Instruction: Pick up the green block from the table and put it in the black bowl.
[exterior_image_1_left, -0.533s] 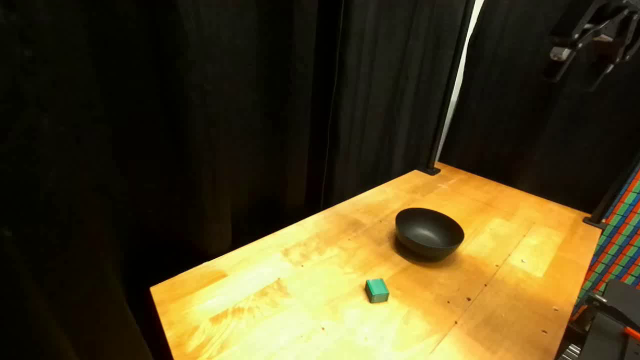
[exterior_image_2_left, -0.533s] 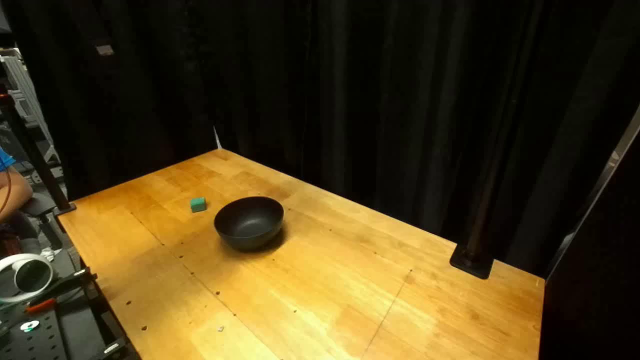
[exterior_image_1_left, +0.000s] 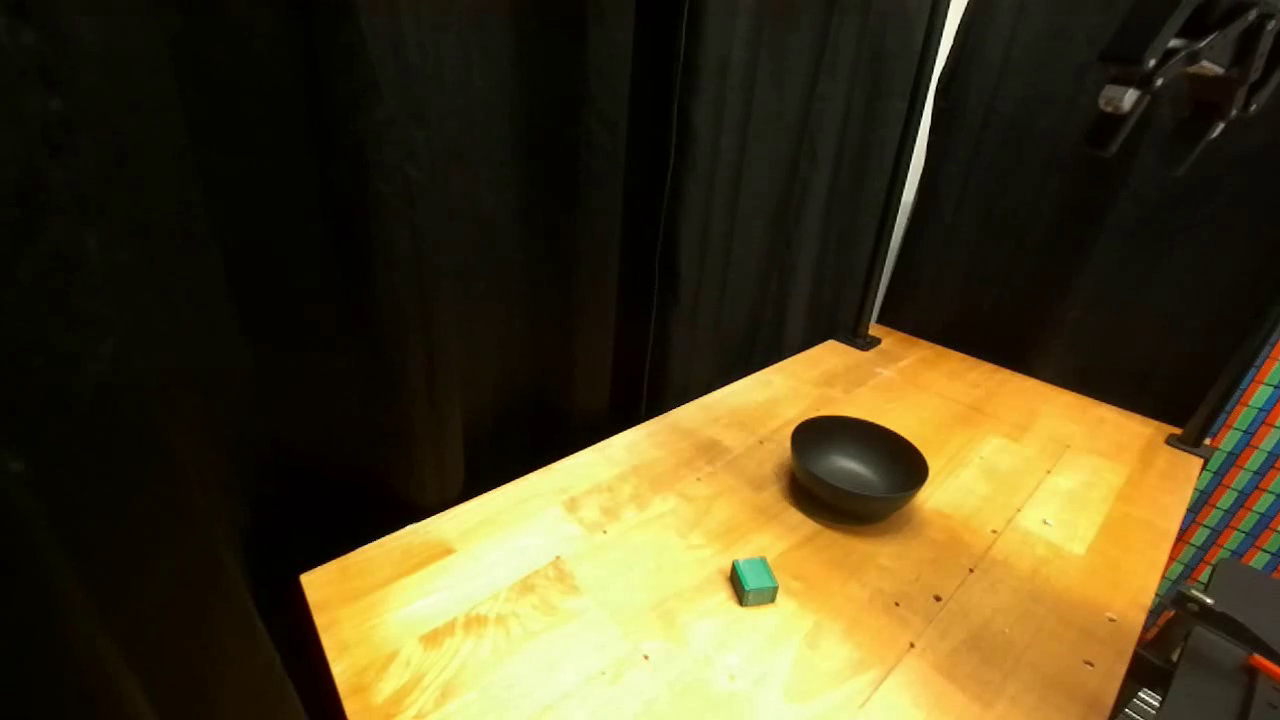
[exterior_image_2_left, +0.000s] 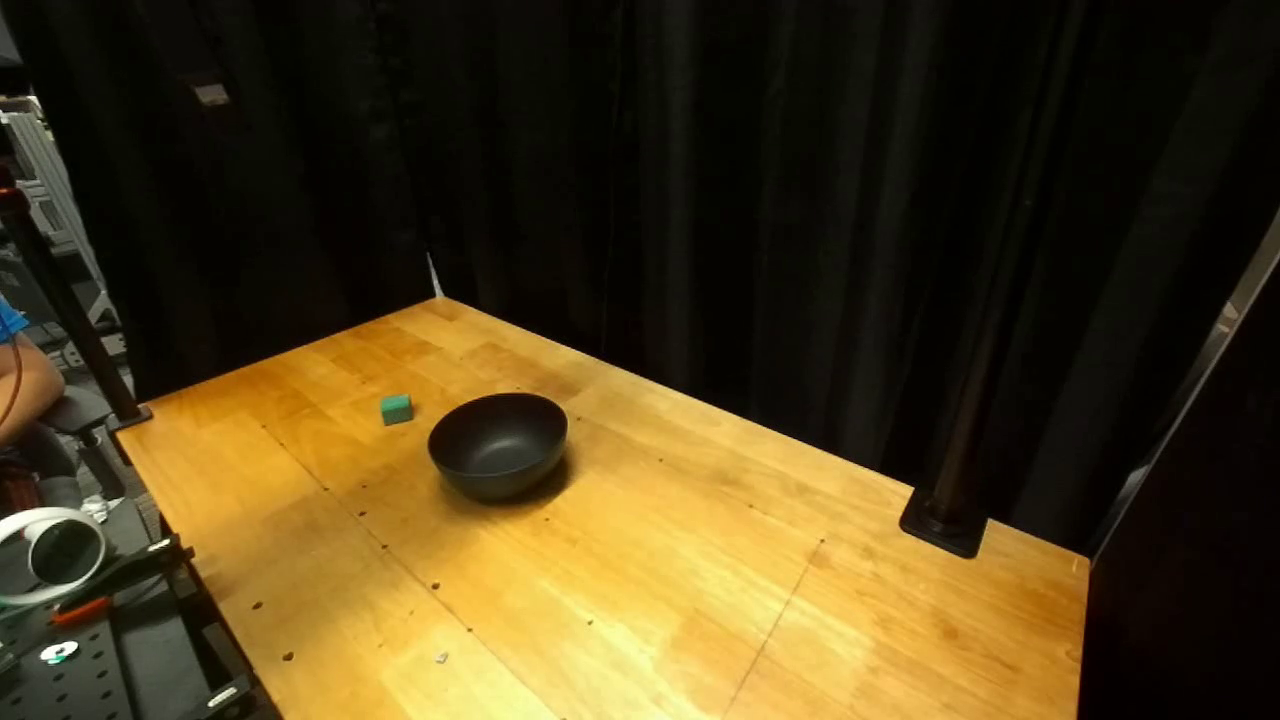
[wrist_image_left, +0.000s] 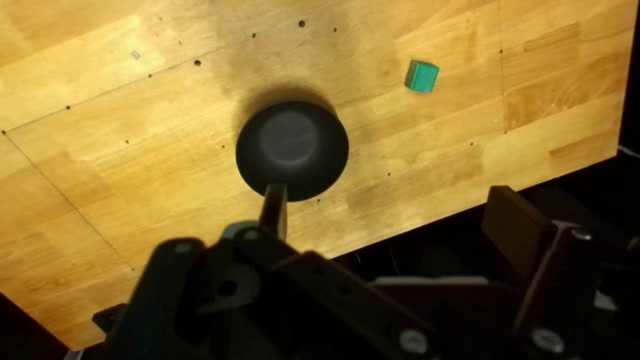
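Block (wrist_image_left: 423, 77) is seen on table (wrist_image_left: 175, 190), near bowl (wrist_image_left: 300, 165), not touching | judged light, stiff, hardly fragile, faces perhaps a little slick | best pinched squarely by two opposite upright sides | gripper (wrist_image_left: 392, 212) spread wide, nothing held, well apart from bowl
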